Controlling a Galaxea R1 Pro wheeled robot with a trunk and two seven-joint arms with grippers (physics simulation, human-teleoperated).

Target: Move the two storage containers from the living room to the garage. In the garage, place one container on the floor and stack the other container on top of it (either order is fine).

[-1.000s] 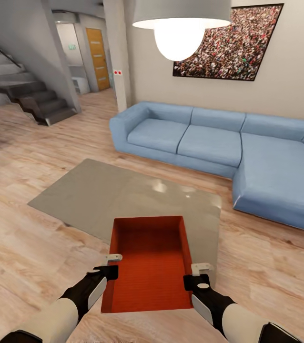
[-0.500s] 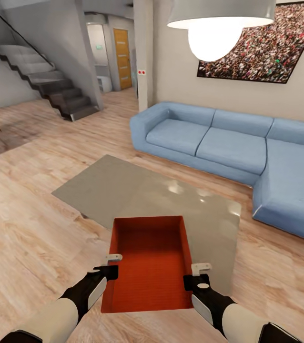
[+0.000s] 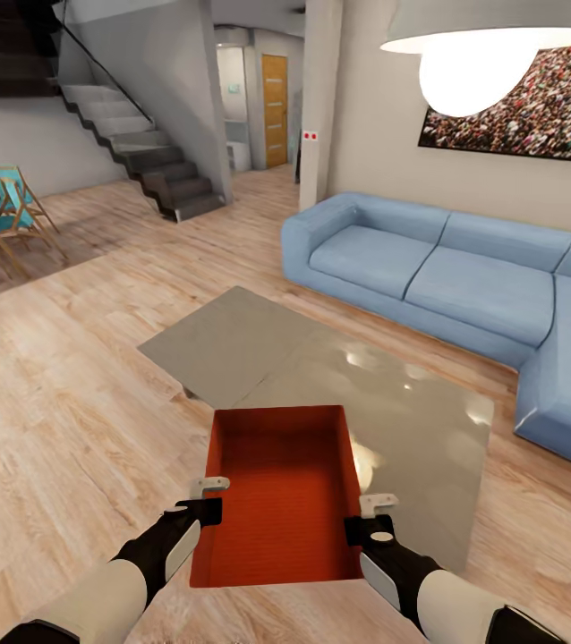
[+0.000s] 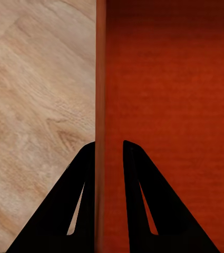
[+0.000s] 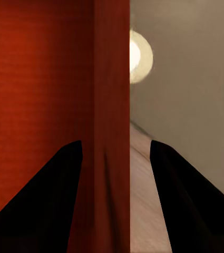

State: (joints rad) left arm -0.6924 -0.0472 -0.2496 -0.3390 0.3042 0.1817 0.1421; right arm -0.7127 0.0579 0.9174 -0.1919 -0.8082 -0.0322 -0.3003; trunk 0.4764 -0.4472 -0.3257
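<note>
Two hands carry one orange-red storage container (image 3: pixel 281 496) above the glass-topped table (image 3: pixel 321 376): left hand (image 3: pixel 208 497) clamps its left wall, right hand (image 3: pixel 373 517) its right wall. No readable writing.

I note the orange-red ribbed storage container (image 3: pixel 281 487) hides part of the low glass-topped table (image 3: pixel 259 349); beyond that table, the blue sofa (image 3: pixel 447 282) runs off frame.
</note>
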